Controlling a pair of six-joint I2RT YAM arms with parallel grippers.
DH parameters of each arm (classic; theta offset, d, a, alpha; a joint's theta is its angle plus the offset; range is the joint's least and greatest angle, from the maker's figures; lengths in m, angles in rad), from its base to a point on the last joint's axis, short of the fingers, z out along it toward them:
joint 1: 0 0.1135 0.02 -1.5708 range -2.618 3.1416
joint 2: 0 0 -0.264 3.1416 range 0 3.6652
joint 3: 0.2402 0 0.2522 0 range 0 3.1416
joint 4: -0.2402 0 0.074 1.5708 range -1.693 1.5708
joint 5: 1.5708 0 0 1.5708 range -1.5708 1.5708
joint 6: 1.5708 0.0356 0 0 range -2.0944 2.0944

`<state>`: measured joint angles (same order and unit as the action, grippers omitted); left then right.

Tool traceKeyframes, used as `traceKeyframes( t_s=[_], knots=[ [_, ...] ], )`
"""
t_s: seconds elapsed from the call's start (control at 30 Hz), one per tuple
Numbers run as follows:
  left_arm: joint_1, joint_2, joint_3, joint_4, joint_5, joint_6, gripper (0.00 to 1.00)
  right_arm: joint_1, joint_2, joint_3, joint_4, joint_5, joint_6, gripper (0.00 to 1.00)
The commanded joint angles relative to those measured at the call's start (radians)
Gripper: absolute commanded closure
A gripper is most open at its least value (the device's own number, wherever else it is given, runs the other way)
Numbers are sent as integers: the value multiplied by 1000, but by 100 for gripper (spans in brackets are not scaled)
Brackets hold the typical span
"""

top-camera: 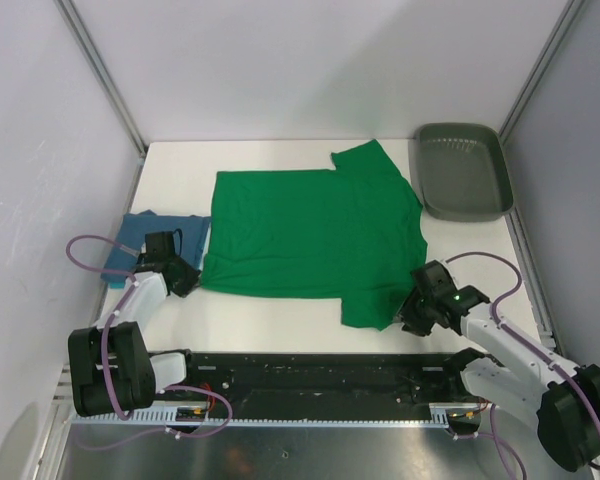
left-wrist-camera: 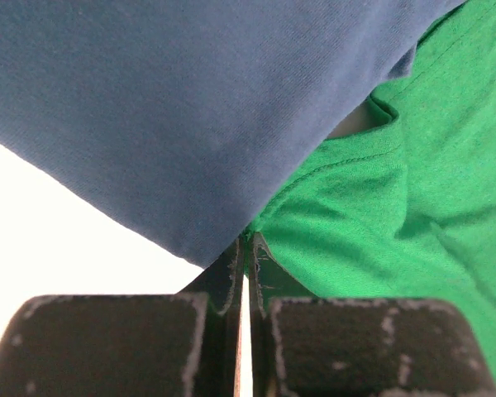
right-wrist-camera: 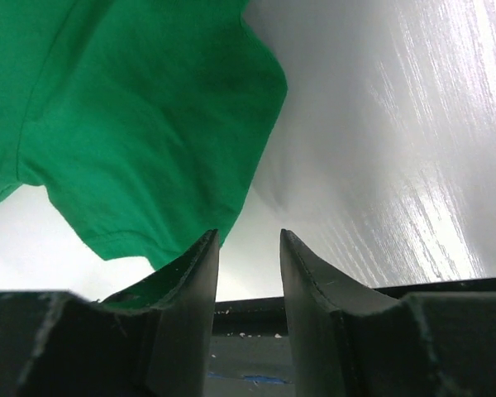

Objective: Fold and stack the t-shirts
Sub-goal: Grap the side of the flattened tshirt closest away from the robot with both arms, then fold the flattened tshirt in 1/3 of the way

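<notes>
Left wrist view leaves it unclear whether cloth is pinched: the left gripper (left-wrist-camera: 246, 248) is clenched tight where the teal shirt (left-wrist-camera: 190, 107) meets the green shirt (left-wrist-camera: 413, 207). The right gripper (right-wrist-camera: 248, 248) stands parted on nothing, with bare table (right-wrist-camera: 380, 165) between its jaws, just beside the green sleeve. The green shirt lies spread mid-table, a grey tray (top-camera: 462, 170) at its far right corner

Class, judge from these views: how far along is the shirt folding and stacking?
Done: blue shirt looks folded, at left. In hand: green shirt lies spread flat; left gripper shut at its corner, right gripper open by its sleeve. Left: fold green, stack both.
</notes>
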<state>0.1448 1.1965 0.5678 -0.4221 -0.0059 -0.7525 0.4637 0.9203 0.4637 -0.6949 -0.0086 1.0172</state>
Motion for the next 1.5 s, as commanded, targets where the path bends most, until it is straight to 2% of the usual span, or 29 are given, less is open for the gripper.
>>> traceKeyframes(
  t_s=[0.0, 0.4, 0.47, 0.6, 0.67, 1.03, 1.23, 1.47],
  knots=[
    [3, -26, -6, 10, -18, -12, 100, 14, 15, -29, 86, 9, 40, 60],
    [1, -20, -10, 9, -20, -12, 100, 38, 36, -87, 204, 93, 77, 63],
    [1, -16, -9, 9, -17, -14, 100, 41, 41, -90, 209, 106, 78, 69],
    [0, -20, -10, 9, -13, -15, 100, 42, 32, -85, 184, 113, 81, 94],
    [0, -33, -13, 9, -15, -17, 100, 42, 11, -70, 141, 110, 79, 99],
    [-8, -176, -74, -32, -28, -37, 100, 38, -181, 50, -128, 77, 45, 100],
    [-28, -281, -87, -91, -30, -40, 100, 38, -177, 122, -186, 90, 13, 100],
    [-70, -340, -65, -134, -73, -56, 100, 36, -93, 230, -193, 172, -63, 100]
  ],
)
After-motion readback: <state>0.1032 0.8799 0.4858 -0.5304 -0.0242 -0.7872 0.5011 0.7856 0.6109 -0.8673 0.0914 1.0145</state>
